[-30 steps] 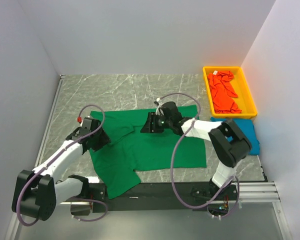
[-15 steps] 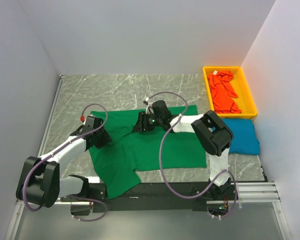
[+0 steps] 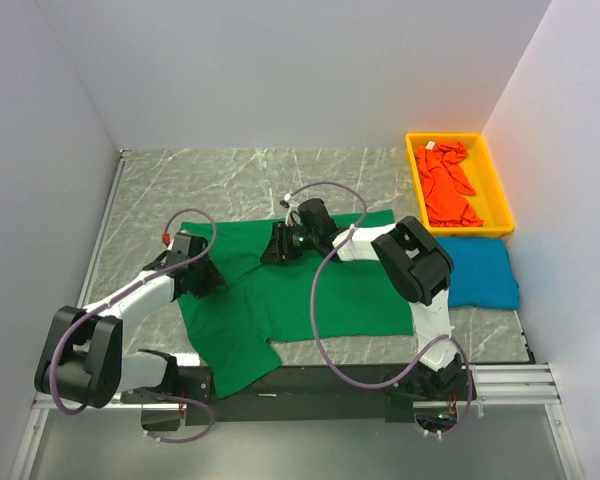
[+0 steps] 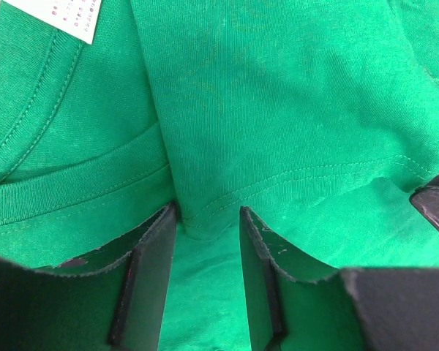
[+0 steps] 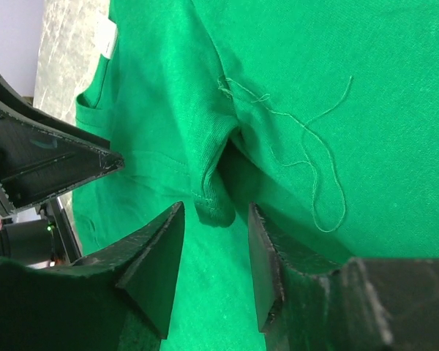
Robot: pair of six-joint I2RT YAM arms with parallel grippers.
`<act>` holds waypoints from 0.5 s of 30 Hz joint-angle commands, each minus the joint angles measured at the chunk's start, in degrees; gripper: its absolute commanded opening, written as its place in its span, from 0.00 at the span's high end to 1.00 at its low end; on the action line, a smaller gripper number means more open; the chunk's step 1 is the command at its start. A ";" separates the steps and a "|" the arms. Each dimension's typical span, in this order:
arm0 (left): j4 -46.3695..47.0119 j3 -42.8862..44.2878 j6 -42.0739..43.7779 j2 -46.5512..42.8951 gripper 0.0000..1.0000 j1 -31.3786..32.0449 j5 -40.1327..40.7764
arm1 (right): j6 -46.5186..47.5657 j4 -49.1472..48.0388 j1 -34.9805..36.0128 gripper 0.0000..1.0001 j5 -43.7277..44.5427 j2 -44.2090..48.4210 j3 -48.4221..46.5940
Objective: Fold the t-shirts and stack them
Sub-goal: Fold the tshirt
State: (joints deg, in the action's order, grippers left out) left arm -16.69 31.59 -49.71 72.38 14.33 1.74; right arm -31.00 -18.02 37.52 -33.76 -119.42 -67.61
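The green t-shirt (image 3: 320, 295) lies spread on the marble table, with one sleeve hanging over the near edge. My left gripper (image 3: 202, 278) is low on its left part, jaws open, with a raised hem fold (image 4: 205, 208) between the fingertips (image 4: 161, 241). The white neck label (image 4: 66, 18) shows beyond it. My right gripper (image 3: 277, 245) is low near the collar, jaws open, with a bunched hem fold (image 5: 218, 208) at its tips. The blue t-shirt (image 3: 482, 275) lies folded at the right. The orange-red t-shirt (image 3: 448, 188) lies crumpled in the bin.
The yellow plastic bin (image 3: 493, 175) stands at the far right by the wall. White walls close in the left, back and right sides. A loose green thread (image 5: 314, 168) lies on the shirt. The left gripper's body (image 5: 36, 161) shows close to my right gripper.
My right gripper has slid left across the green shirt toward the collar and the left gripper. The left gripper has shifted only slightly.
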 commanded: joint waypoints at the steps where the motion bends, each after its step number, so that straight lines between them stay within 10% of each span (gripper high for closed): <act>1: 1.66 -0.57 -1.00 -0.04 0.55 -0.18 -0.07 | 1.12 -2.81 0.36 0.55 -1.22 -0.99 -2.61; 6: 1.31 -0.48 -1.09 0.22 0.59 -0.18 -0.15 | 1.04 -2.72 0.36 0.64 -1.84 -1.52 -2.87; 15: -2.47 1.18 -1.26 -1.97 0.99 -0.18 1.86 | 1.29 -1.15 0.36 0.90 -2.10 -0.12 -2.52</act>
State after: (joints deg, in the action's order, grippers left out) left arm -17.50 31.40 -50.74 72.29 14.33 2.00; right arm -30.72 -18.41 37.52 -35.44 -120.51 -68.42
